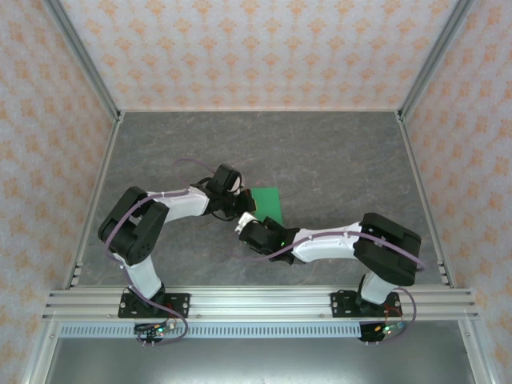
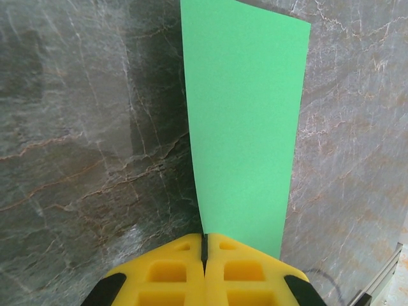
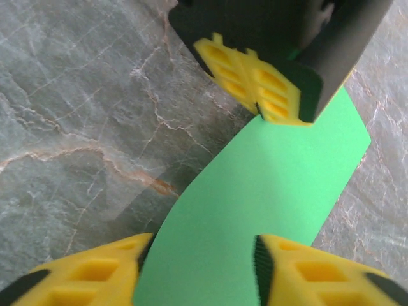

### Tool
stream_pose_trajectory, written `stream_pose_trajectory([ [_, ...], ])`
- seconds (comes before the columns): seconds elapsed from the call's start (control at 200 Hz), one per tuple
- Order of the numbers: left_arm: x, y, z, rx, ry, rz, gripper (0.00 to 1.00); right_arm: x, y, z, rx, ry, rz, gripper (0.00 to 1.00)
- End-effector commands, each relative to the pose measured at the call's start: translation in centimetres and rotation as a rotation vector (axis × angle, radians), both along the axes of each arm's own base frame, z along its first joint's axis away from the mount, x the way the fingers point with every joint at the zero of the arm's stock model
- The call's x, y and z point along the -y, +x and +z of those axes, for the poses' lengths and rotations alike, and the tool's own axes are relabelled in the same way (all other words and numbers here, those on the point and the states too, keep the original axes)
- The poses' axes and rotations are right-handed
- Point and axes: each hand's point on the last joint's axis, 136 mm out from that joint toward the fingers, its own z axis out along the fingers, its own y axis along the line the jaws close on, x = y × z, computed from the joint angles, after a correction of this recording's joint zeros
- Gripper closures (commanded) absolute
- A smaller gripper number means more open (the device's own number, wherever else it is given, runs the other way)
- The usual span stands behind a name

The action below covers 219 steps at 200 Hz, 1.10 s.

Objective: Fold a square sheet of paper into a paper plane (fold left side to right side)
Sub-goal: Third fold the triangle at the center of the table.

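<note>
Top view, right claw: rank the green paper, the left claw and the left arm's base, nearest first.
1. Green paper: between the right claw's fingers.
2. Left claw: just beyond, at the paper's left side.
3. Left arm's base: farthest, at the near-left edge.

The left tool seemingly pinches the square sheet of paper.
</note>
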Motion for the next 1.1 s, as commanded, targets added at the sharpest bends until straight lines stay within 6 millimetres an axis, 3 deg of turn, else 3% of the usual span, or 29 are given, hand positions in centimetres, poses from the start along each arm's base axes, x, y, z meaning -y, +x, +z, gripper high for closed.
stream_pose_trajectory([
  [0.0, 0.0, 0.3, 1.1, 0.02, 0.002, -0.018, 1.0, -0.6, 0.4, 1.3, 0.009, 0.026, -0.003, 0.62],
  [0.32, -0.3, 0.2, 1.0, 0.021, 0.02, -0.023, 1.0, -0.6, -0.3, 1.3, -0.068, 0.071, 0.008, 1.0],
  [0.385, -0.5, 0.2, 1.1, 0.027, 0.027, -0.026, 1.0, -0.5, -0.4, 1.1, -0.103, 0.083, 0.008, 1.0],
  [0.475, -1.2, 0.2, 1.5, 0.039, 0.052, -0.021, 0.88, -0.5, -0.7, 0.8, -0.183, 0.114, 0.004, 1.0],
  [0.606, -2.8, -0.1, 2.1, 0.048, 0.092, -0.018, 0.83, -0.8, -1.2, 0.4, -0.279, 0.163, 0.01, 1.0],
  [0.861, -5.0, -0.1, 3.8, 0.076, 0.146, -0.019, 0.58, -1.5, -1.8, -0.5, -0.369, 0.19, 0.008, 1.0],
  [0.961, -4.2, 0.5, 4.1, 0.09, 0.111, -0.029, 0.6, -1.9, -1.8, -0.5, -0.375, 0.209, 0.004, 1.0],
  [1.091, -2.4, 2.0, 3.7, 0.08, 0.05, -0.064, 0.75, -2.0, -1.5, -0.3, -0.373, 0.223, -0.008, 1.0],
])
